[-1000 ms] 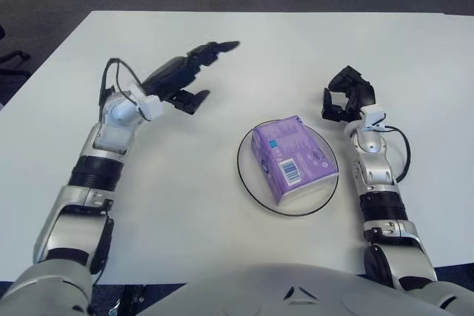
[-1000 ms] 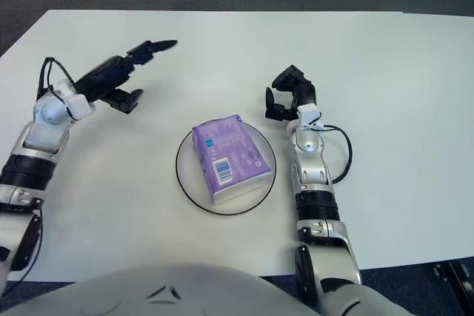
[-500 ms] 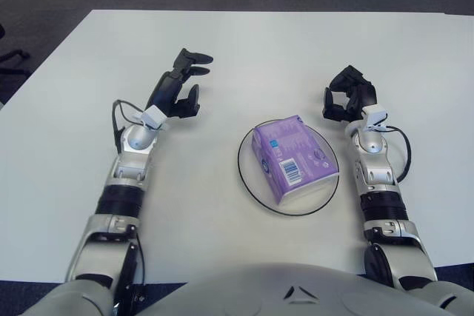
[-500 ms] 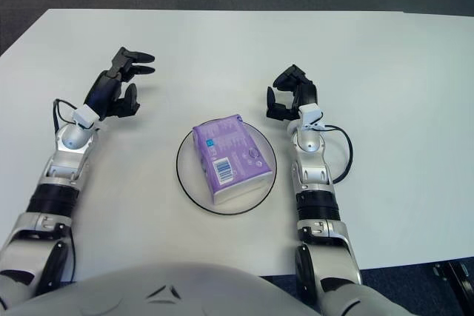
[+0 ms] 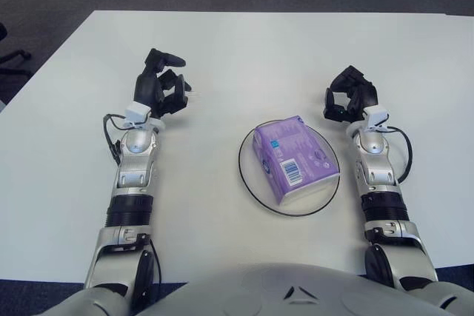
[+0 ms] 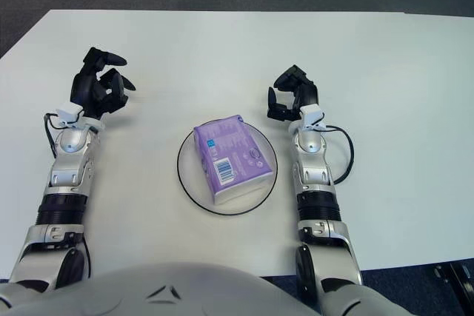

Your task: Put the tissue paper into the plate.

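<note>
**Tissue pack in the plate, both hands clear**

The purple plastic-wrapped pack of tissue paper (image 5: 290, 158) lay inside the clear round plate with a dark rim (image 5: 249, 184), near the middle of the white worktop (image 5: 244, 49). It sat at a slant, its barcode label facing up, and filled much of the plate.

The left hand (image 5: 158, 91) was held above the worktop well to the left of the plate, its black fingers (image 5: 167, 57) loosely curled and grasping nothing. The right hand (image 5: 349, 99) was parked just to the far right of the plate, fingers curled inward, also holding nothing.

Judged from how things lay, the placing step looked complete and the task was at its end. The next move called for little: bringing both arms to rest without brushing the plate's rim or nudging the pack out.
</note>
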{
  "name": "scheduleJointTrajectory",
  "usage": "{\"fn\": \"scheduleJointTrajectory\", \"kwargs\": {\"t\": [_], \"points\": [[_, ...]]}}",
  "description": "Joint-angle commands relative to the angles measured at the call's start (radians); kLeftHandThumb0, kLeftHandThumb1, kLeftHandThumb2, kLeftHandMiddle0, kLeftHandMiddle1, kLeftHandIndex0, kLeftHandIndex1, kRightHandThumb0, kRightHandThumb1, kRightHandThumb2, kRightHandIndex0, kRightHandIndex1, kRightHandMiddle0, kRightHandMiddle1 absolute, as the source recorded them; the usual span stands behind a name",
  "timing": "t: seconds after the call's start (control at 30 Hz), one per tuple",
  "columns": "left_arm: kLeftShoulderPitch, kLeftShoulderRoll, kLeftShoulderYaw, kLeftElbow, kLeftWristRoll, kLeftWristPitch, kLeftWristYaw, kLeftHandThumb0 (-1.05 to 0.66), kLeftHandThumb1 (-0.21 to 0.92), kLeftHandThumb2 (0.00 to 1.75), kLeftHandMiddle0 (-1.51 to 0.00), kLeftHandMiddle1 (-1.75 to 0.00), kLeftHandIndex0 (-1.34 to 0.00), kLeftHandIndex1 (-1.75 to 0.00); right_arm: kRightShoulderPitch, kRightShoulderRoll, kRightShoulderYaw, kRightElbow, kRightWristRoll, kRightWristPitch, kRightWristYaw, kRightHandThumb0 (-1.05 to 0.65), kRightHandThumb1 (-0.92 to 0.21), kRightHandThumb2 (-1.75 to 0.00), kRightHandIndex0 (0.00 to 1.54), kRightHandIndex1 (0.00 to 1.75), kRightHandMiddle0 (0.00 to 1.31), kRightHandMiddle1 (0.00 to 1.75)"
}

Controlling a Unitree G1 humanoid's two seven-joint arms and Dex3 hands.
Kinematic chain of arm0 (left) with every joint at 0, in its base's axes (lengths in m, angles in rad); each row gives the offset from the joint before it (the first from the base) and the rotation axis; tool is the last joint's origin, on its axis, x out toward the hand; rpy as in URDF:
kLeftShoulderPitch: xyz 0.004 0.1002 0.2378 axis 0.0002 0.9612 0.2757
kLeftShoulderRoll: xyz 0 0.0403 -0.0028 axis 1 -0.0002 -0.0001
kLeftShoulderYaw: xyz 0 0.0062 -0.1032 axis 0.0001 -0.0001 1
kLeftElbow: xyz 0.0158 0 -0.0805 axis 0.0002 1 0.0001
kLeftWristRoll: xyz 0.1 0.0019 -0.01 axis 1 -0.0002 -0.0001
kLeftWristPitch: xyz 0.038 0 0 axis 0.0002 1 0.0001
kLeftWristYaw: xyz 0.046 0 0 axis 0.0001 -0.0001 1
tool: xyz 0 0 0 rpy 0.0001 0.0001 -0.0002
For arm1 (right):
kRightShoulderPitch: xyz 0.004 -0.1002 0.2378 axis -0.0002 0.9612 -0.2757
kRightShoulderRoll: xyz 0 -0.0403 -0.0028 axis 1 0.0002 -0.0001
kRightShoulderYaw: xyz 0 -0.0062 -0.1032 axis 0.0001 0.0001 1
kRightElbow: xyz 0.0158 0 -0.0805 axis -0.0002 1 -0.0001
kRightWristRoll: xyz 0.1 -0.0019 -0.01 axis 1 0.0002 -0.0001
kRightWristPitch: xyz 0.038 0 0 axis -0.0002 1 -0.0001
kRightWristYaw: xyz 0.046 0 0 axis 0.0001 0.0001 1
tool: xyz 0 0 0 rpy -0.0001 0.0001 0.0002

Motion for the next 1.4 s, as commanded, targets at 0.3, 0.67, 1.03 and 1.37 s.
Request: {"fn": "scheduleJointTrajectory", "kwargs": {"t": [0.3,0.67,1.03,1.37], "points": [[0.065,-0.090,0.014,0.065,-0.120,0.004,-0.031,-0.42,0.51,1.08,-1.25,-1.75,-0.47,-1.75,0.161,0.051,0.001,0.095,0.016,-0.020,0.005,-0.47,-0.34,-1.29,1.29,1.75,0.60,1.75],[0.078,-0.118,0.006,0.057,-0.138,0.029,-0.014,-0.43,0.48,1.11,-1.28,-1.75,-0.49,-1.75,0.162,0.049,0.005,0.090,0.006,-0.022,-0.003,-0.47,-0.34,-1.29,1.29,1.75,0.60,1.75],[0.069,-0.120,0.010,0.088,-0.179,0.080,-0.038,-0.44,0.43,1.18,-1.31,-1.75,-0.53,-1.75,0.161,0.049,0.006,0.094,0.011,-0.022,0.000,-0.48,-0.33,-1.30,1.30,1.75,0.60,1.75],[0.063,-0.126,0.007,0.105,-0.210,0.113,-0.053,-0.45,0.40,1.22,-1.32,-1.75,-0.55,-1.75,0.161,0.049,0.008,0.095,0.006,-0.023,-0.007,-0.48,-0.33,-1.30,1.30,1.75,0.60,1.75]]}}
